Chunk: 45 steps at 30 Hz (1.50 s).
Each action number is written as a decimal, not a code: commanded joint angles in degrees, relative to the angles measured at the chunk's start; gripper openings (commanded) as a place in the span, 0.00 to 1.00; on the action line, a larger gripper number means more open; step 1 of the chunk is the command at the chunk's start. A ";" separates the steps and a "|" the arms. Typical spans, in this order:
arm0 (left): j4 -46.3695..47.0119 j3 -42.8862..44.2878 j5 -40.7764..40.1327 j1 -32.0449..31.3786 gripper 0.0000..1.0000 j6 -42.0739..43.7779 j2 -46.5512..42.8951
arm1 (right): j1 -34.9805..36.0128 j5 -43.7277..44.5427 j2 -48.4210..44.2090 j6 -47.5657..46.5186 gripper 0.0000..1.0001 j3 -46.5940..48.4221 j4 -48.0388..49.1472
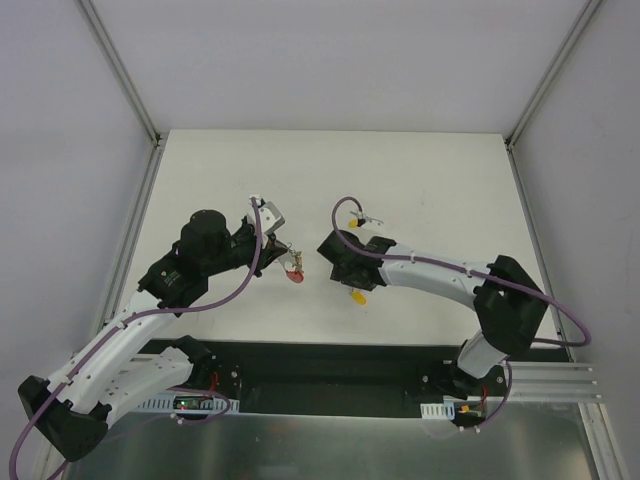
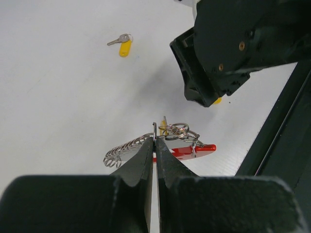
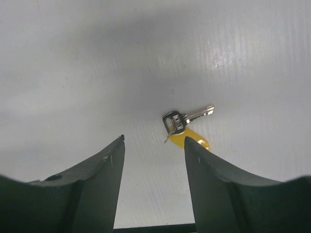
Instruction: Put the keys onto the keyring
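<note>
This is a robotics lab, a test cell. A bare white table [image 1: 210, 170] stands between plain white panels [image 1: 330, 60] on aluminium posts [image 1: 118, 68]. The left arm [image 1: 110, 350] and right arm [image 1: 440, 272] are bolted to a metal rail [image 1: 565, 381], and purple cables [image 1: 566, 325] run along them.

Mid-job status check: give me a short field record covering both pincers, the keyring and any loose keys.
left pincer: shut on the keyring, gripping at its metal rings
keyring: red loop, grey chain and rings bunched at the left pincer's tips
right pincer: open, holding nothing
first key: yellow tag, flat on the table, just beyond the right pincer's tips, untouched
second key: yellow tag, loose on the table, away from both pincers
</note>
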 commanded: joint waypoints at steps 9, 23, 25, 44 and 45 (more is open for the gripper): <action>2.26 2.00 4.16 0.60 0.00 1.62 -0.97 | -11.85 -13.43 -7.32 -34.84 0.52 -12.04 20.78; 2.62 1.56 7.24 0.60 0.00 2.67 -0.27 | -15.02 -25.83 -1.16 -38.22 0.52 -15.99 27.20; 2.88 1.47 8.56 0.60 0.00 3.02 -0.18 | -14.93 -26.63 -1.95 -36.63 0.52 -17.31 27.99; 6.31 -2.66 23.76 -0.45 0.00 12.42 -0.62 | -2.72 -15.39 -13.37 -13.26 0.52 -27.51 28.96; 6.39 -2.75 25.33 -0.54 0.00 13.04 -0.71 | -2.02 -14.77 -13.99 -12.72 0.52 -27.51 29.22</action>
